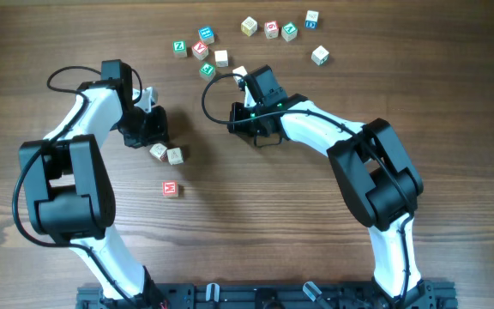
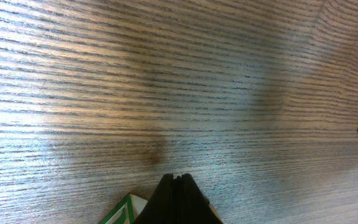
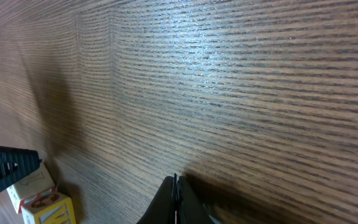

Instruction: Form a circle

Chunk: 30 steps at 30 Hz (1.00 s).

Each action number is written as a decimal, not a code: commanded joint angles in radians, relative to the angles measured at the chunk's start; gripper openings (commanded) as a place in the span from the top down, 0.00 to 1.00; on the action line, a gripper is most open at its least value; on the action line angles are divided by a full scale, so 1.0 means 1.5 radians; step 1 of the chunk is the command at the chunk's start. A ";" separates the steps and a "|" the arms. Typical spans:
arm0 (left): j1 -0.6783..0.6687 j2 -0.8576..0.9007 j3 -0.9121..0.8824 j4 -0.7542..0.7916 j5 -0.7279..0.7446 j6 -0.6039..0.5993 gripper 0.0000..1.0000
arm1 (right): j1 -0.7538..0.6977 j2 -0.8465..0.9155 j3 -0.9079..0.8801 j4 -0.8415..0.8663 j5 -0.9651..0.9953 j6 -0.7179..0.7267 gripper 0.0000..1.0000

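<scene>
Overhead first: the circle is only half there. Two pale cubes (image 1: 175,155) sit touching each other just beside my left gripper (image 1: 153,133), on the side toward the arm bases. The red cube (image 1: 170,188) lies apart from them, further that same way. So the gap I need to close runs from the pair to the red one, pretty much straight toward the near edge. My left is way nearer. My right gripper (image 1: 262,133) is well apart, up by the spare cubes (image 1: 221,58).

Left wrist: my fingers (image 2: 166,199) are pinched together on nothing. A green-edged cube (image 2: 124,211) peeks in right beside them, and I can't tell which one it is.

Right wrist: my fingers (image 3: 166,202) are clenched too and empty, with bare table (image 3: 229,93) ahead. A yellow cube (image 3: 45,208) sits off in the low left corner.
</scene>
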<state>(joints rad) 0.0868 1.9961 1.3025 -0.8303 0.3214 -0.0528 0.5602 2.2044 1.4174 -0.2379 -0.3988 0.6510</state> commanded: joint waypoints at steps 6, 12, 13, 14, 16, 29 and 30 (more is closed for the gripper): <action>0.000 0.007 0.009 0.012 0.008 -0.005 0.96 | 0.007 0.021 -0.015 -0.014 0.044 0.005 0.95; 0.000 0.007 0.009 0.007 0.041 -0.005 0.96 | 0.007 0.021 -0.015 -0.014 0.044 0.004 0.95; 0.000 0.007 0.009 0.005 0.041 -0.005 0.96 | 0.007 0.021 -0.015 -0.014 0.044 0.005 0.95; 0.000 0.007 0.009 0.003 0.041 -0.005 0.96 | 0.007 0.021 -0.015 -0.014 0.044 0.004 0.95; 0.000 0.007 0.009 -0.003 0.040 -0.005 0.96 | 0.007 0.021 -0.015 -0.014 0.044 0.004 0.95; 0.000 0.007 0.009 -0.019 0.039 -0.005 0.96 | 0.007 0.021 -0.015 -0.014 0.044 0.005 0.95; 0.000 0.007 0.009 -0.019 0.039 -0.005 0.96 | 0.007 0.021 -0.015 -0.014 0.044 0.004 0.95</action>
<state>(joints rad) 0.0868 1.9965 1.3025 -0.8570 0.3649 -0.0578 0.5602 2.2044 1.4174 -0.2382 -0.3988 0.6510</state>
